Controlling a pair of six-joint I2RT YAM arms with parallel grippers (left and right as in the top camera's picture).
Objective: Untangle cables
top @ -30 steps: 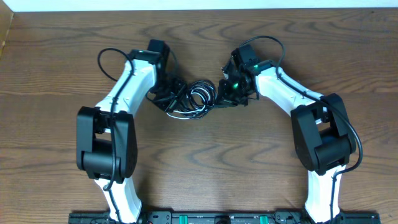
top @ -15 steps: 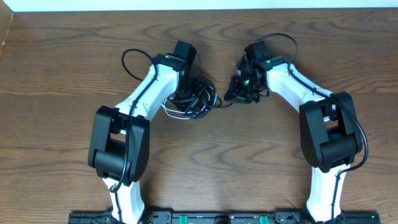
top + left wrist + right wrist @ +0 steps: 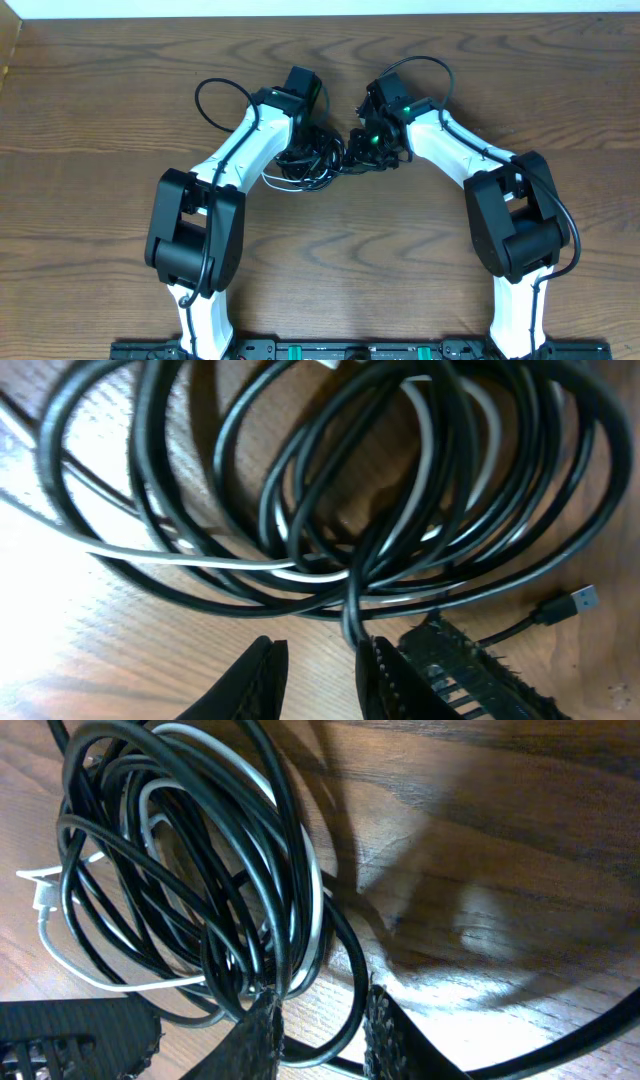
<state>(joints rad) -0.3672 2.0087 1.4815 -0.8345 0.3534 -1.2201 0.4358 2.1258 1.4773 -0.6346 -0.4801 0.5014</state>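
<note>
Shows wooden table point(image 3: 100, 120) with the cables point(image 3: 315, 160) heaped in a black-and-white coil at its far middle; finds left gripper point(image 3: 320, 650) released, jaws parted just beside the coil; finds right gripper point(image 3: 322, 1005) released too, one black loop crossing its gap

Table point(image 3: 90, 120) is dark brown wood grain with glare patches in both wrist views, and a white strip point(image 3: 300, 8) runs along its far edge.

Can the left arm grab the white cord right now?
Probably not by itself: the white cord weaves among the black cords, and one of them lies right before the left fingers.
</note>
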